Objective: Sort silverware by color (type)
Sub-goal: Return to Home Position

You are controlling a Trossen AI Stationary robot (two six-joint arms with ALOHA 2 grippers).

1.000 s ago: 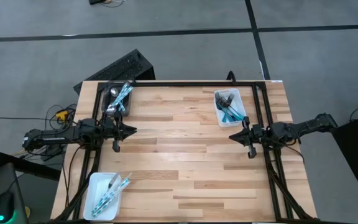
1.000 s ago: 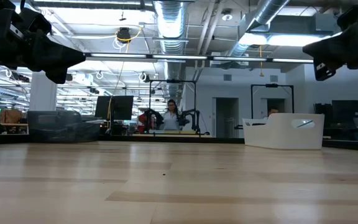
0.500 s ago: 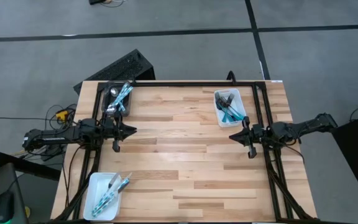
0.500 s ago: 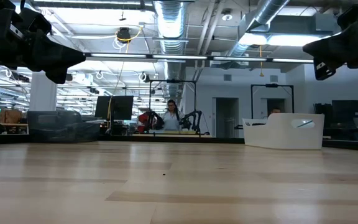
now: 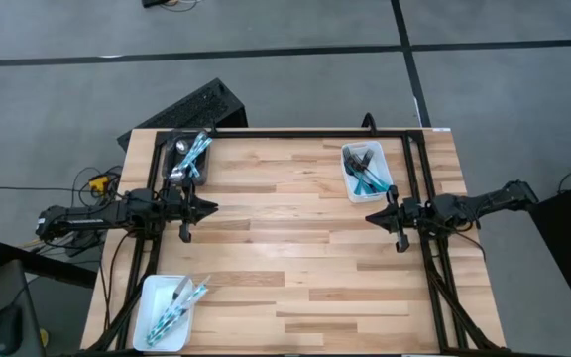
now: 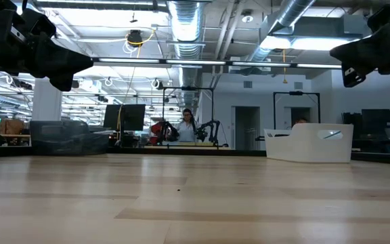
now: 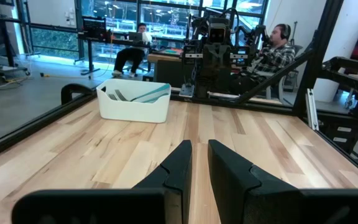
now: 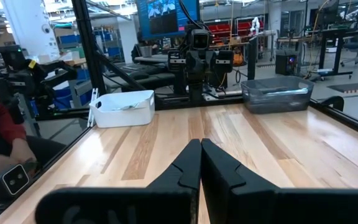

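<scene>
Silverware (image 5: 188, 156) lies only inside containers, as far as we can see. Nothing is loose on the worktop (image 5: 285, 248), so we judge the sorting finished or all but finished (what remains is parking the arms).

The dark bin (image 6: 70, 141) at the far left corner holds what look like spoons, their blue handles poking over its rim. The white tray (image 6: 310, 146) near the far right corner holds a cluster that looks like forks. Another white tray (image 5: 154, 302) at the near left corner holds a few more pieces, type hard to tell.

The left gripper (image 5: 212, 208) hovers by the left edge, fingers a slit apart and empty. The right gripper (image 5: 369, 216) hovers by the right edge, clenched on nothing.
</scene>
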